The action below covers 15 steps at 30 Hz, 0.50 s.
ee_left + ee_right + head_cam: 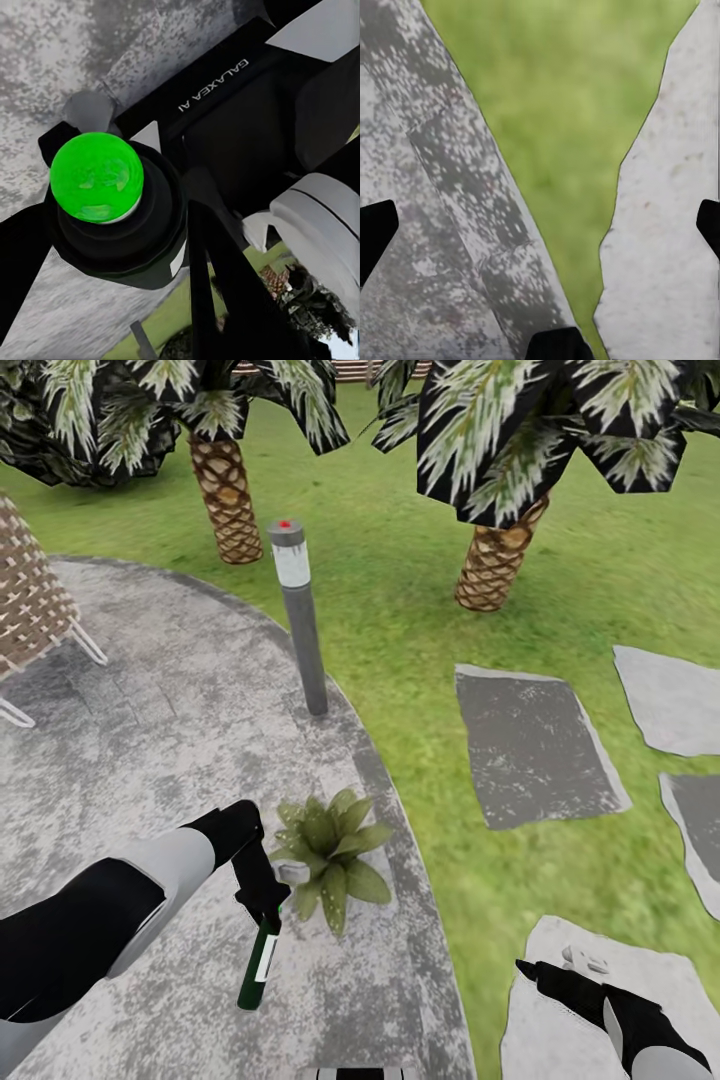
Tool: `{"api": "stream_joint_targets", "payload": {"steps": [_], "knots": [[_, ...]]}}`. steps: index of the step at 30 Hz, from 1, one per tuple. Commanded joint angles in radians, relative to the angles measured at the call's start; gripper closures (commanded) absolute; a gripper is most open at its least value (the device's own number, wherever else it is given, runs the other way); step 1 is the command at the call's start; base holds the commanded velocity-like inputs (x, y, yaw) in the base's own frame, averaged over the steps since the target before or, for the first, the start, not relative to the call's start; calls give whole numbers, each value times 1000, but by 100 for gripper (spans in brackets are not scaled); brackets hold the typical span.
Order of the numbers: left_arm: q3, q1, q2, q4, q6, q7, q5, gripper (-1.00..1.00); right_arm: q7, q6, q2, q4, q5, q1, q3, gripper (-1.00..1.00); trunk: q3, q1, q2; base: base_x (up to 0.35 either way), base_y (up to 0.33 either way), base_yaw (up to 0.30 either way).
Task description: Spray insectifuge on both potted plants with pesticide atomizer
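Grip on the pesticide atomizer (pixel 258 963) was held by the left gripper (pixel 262 900), which was clenched around the upper part of the bottle. The dark green body hung below the gripper over the patio (pixel 150 760), and the white wrist camera was seen at the near edge of the potted plant (pixel 332 850), just beside or touching its leaves. In the left wrist view the bottle was seen end-on as a bright green round top (pixel 96 177) held in the black gripper, with mottled paving behind it. The second plant could not be found in these views.

The right gripper (pixel 530 970) was held low over a pale stepping stone (pixel 600 1010), with its fingers (pixel 375 232) spread apart and nothing between them; in the right wrist view, grass (pixel 577 97) and paving were seen below.

Farther out, a grey lamp post (pixel 300 615) stood at the patio's edge, with two palm trunks (pixel 226 495) on the lawn beyond and a woven chair (pixel 30 600) at the left.

Several risks were judged from this pose. With the nozzle so close to one side, only the near leaves might be wetted and full cover missed. The small pot might be knocked over if the bottle were pushed forward. The bottle, held high, might also swing or slip in the grasp while being aimed.
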<state>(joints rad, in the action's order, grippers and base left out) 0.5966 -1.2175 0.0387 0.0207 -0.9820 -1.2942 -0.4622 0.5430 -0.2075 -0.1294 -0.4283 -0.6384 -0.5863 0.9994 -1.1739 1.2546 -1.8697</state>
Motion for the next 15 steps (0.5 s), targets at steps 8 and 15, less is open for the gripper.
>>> {"api": "stream_joint_targets", "payload": {"steps": [8, 15], "knots": [[-5, -1, 5, 1, -9, -8, -10, 100, 8, -4, 1, -1, -6, -1, 8, -100, -3, 0, 0, 75, -236, 45], [-3, -1, 7, 1, -14, -9, -10, 100, 8, -4, 1, -1, -6, -1, 8, -100, -9, 0, 0, 0, -25, 214]]}}
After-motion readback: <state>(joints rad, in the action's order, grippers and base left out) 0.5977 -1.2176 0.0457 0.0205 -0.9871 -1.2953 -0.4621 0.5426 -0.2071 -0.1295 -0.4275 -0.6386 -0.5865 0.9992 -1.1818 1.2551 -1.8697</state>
